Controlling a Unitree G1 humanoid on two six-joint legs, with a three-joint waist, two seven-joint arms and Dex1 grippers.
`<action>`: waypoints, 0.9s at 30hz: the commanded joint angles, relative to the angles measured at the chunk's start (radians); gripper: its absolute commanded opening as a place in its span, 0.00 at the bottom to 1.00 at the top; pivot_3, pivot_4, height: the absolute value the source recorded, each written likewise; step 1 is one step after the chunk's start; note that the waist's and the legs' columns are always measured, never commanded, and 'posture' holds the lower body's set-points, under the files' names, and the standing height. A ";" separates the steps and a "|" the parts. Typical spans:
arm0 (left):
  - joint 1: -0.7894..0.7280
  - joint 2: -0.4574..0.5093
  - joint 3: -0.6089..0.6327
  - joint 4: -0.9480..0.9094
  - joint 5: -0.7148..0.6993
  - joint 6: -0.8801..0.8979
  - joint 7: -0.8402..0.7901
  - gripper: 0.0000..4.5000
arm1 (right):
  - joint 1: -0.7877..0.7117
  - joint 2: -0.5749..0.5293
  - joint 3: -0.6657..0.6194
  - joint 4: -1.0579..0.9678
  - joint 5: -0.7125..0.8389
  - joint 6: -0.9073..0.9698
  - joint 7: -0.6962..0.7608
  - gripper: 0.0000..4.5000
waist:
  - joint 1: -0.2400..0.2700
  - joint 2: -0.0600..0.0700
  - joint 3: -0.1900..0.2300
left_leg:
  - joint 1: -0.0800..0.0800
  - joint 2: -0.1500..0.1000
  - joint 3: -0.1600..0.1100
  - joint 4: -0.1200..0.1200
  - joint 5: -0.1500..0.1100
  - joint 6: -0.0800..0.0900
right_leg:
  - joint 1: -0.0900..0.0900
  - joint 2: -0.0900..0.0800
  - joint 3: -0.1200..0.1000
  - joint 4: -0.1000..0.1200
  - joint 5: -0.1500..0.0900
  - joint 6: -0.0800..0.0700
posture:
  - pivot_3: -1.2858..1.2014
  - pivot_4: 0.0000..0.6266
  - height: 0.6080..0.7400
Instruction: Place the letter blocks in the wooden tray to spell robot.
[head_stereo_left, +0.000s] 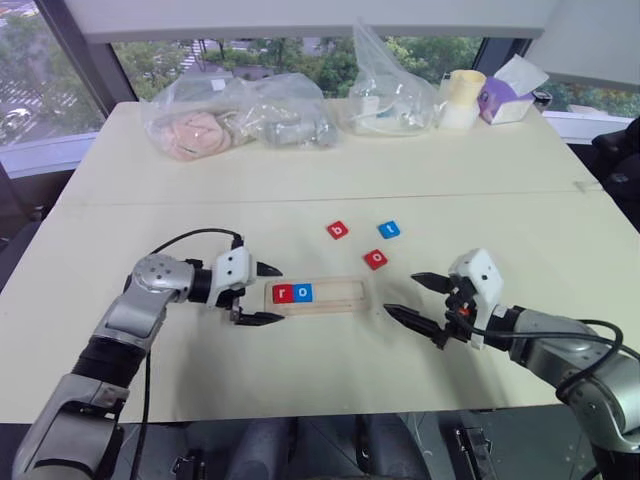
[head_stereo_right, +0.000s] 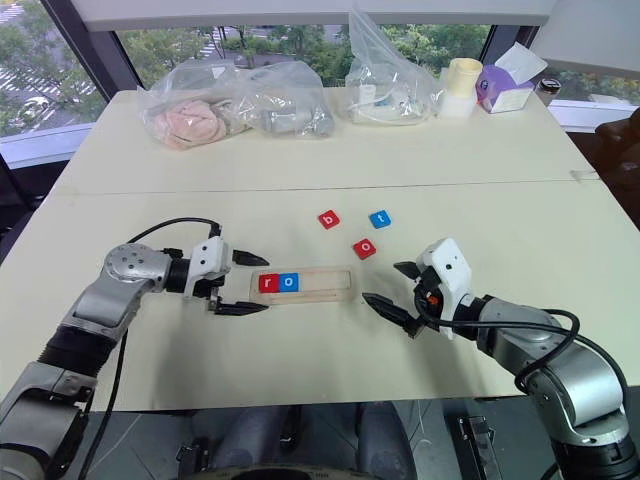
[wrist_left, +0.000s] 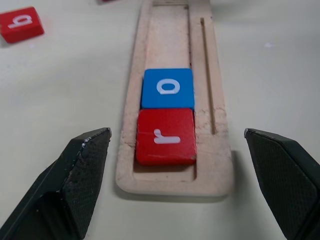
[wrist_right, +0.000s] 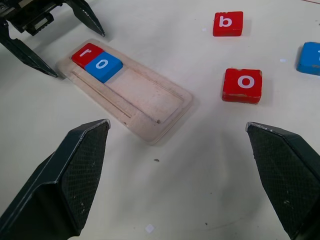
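With red r (head_stereo_left: 282, 293) and blue o (head_stereo_left: 303, 292) seated side by side at the left end of the wooden tray (head_stereo_left: 340, 296), both the left claw (head_stereo_left: 258, 295) and right claw (head_stereo_left: 418, 299) hang open and empty, while b (head_stereo_left: 338, 230), o (head_stereo_left: 375, 259) and t (head_stereo_left: 389, 230) wait loose on the surface (head_stereo_left: 480, 190) beyond it.

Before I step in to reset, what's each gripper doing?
Left gripper: open, holding nothing, at the tray's end.
Right gripper: open, holding nothing.

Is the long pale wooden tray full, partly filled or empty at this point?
Partly filled. The long pale wooden tray holds a red r tile and a blue o tile side by side at one end; the rest is bare.
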 joint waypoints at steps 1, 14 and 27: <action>0.004 0.095 0.080 -0.062 -0.032 0.033 -0.028 1.00 | -0.155 0.070 -0.019 0.019 0.053 0.031 -0.077 1.00 | -0.017 -0.001 0.001 | 0.000 0.000 0.000 0.000 0.000 0.000 | -0.001 0.001 0.001 0.001 0.000 0.000 | 0.52 0.24 1.00; 0.146 0.174 0.417 -0.411 -0.346 0.544 0.194 1.00 | -0.631 0.434 0.348 0.642 -0.360 -0.135 -0.313 1.00 | -0.027 0.000 0.001 | 0.000 0.000 0.001 -0.001 0.001 -0.001 | -0.006 0.002 0.002 0.010 0.003 0.003 | 0.52 0.24 1.00; 0.382 0.072 0.511 -0.677 -0.426 0.657 0.445 1.00 | -0.831 0.591 0.331 1.102 -0.490 -0.287 -0.294 0.70 | -0.032 0.000 0.001 | 0.003 0.002 -0.001 -0.002 0.003 -0.005 | -0.007 0.009 0.004 0.011 0.004 -0.001 | 0.52 0.24 1.00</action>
